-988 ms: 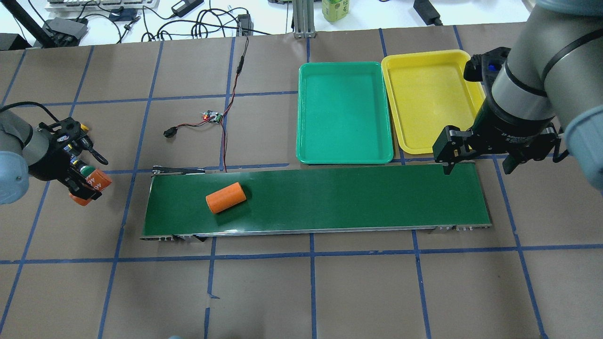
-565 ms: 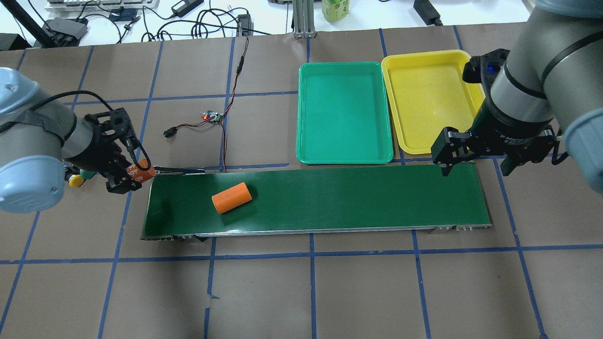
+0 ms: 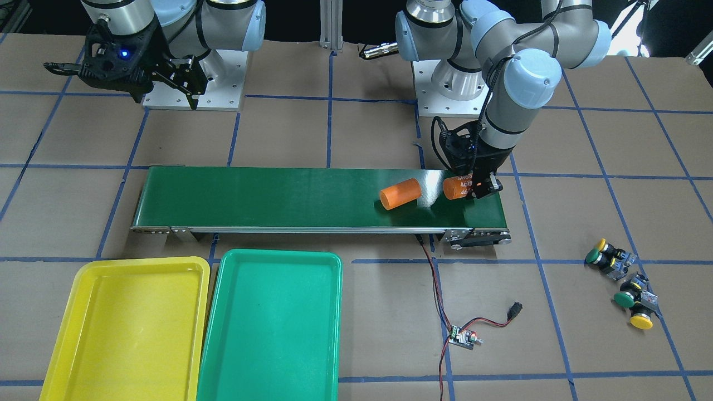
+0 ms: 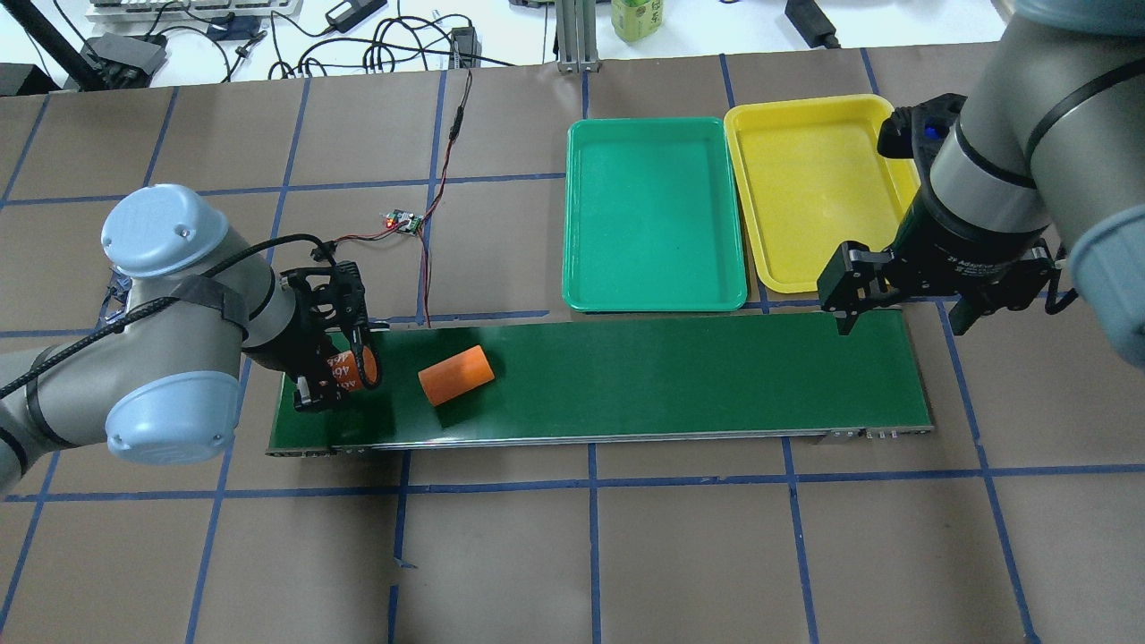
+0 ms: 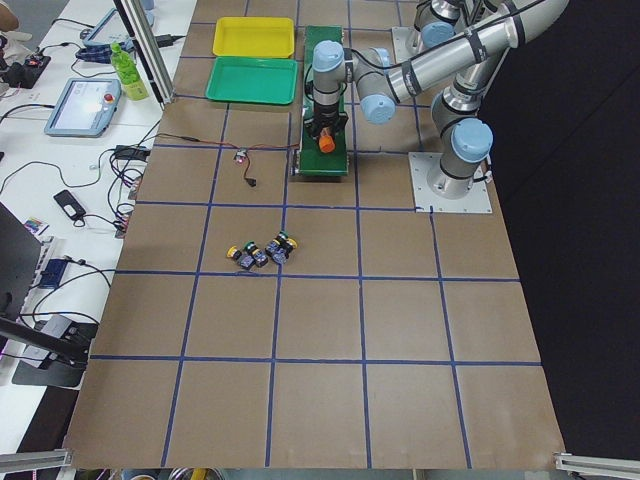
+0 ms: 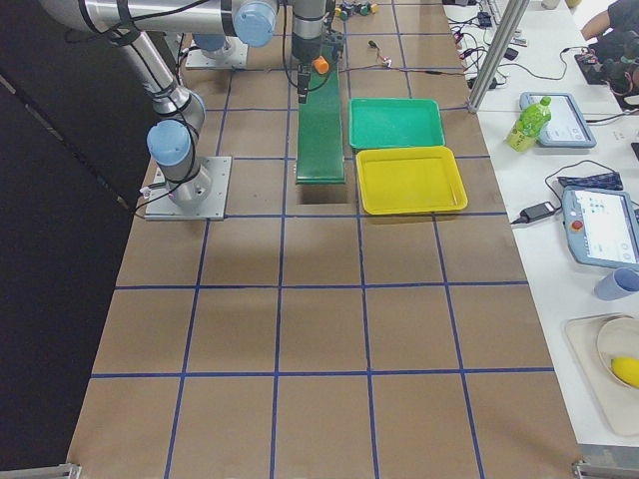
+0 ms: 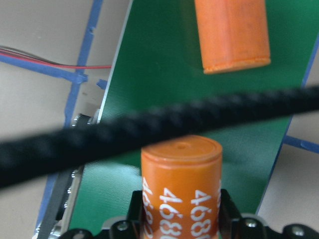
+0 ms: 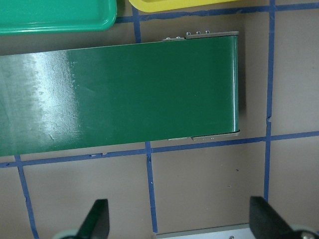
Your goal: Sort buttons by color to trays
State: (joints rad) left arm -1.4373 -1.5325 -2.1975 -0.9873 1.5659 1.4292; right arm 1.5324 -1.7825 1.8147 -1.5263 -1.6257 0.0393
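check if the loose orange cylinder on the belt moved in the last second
Yes. In the overhead view the loose orange cylinder has shifted a little right along the conveyor belt, farther from its left end.

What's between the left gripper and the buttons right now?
Only the end of the conveyor belt and bare taped table, in the front-facing view. The left gripper, shut on an orange cylinder, is over the belt; the buttons lie beyond.
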